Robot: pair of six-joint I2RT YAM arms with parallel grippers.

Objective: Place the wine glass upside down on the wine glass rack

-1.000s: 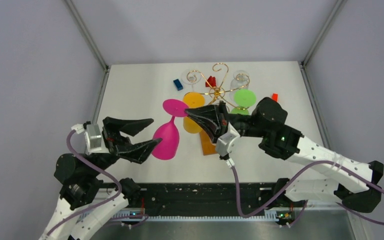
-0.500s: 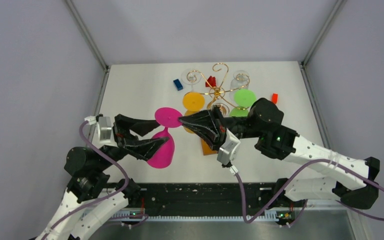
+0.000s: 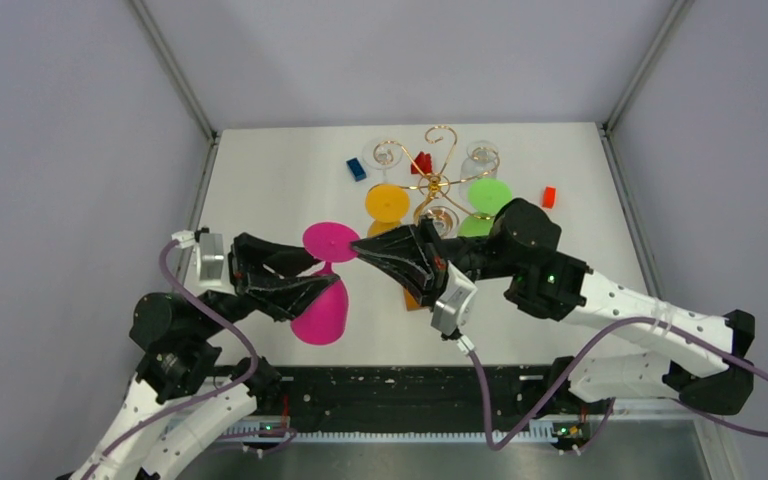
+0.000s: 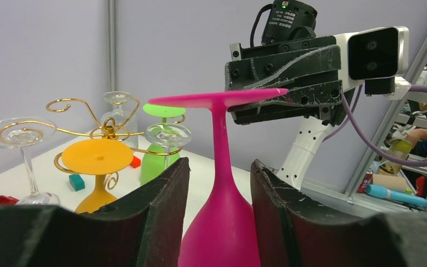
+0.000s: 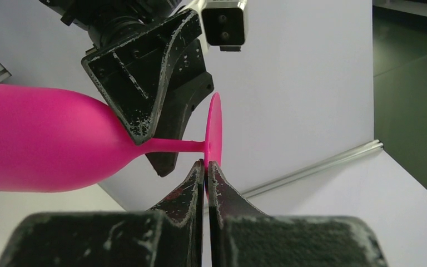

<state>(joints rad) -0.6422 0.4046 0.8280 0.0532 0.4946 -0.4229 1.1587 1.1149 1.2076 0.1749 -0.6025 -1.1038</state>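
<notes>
On the white table (image 3: 260, 190) the gold wire wine glass rack (image 3: 432, 184) stands toward the far side with an orange glass (image 3: 387, 203) and a green glass (image 3: 489, 195) at its arms. The pink wine glass (image 3: 322, 310) is to the rack's near left, clear of the wire, bowl down and foot uppermost. My right pincer (image 5: 206, 164) is closed thin on the rim of that foot, while my left pincer (image 4: 219, 164) has a finger either side of the bowl where it narrows to the stem; I cannot tell whether those fingers press the glass or only flank it.
</notes>
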